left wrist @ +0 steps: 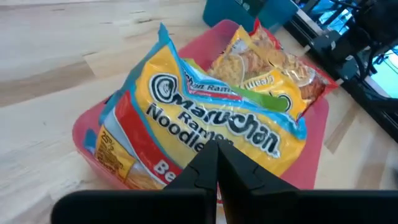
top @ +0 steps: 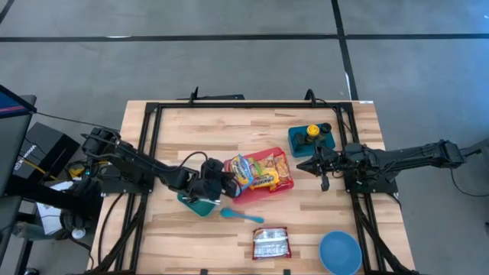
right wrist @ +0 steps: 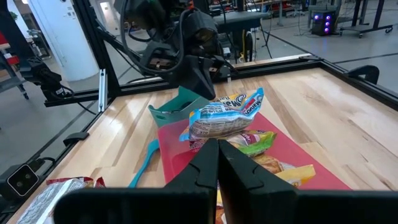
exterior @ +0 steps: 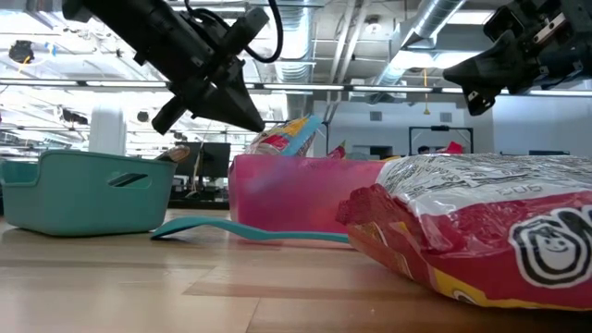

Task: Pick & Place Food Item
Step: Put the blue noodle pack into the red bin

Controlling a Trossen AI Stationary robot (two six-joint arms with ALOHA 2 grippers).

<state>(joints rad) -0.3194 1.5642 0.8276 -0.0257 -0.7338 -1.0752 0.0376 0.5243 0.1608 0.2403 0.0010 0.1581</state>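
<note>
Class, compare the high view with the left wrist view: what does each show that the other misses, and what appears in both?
Only the high view shows the blue bowl, the teal spoon, the red-and-silver packet near the table's front edge, and the right gripper, shut and clear of the food. Only the left wrist view shows the ramen pack's printed label up close. Both show the red bin holding the ramen pack and the left gripper, shut.
</note>
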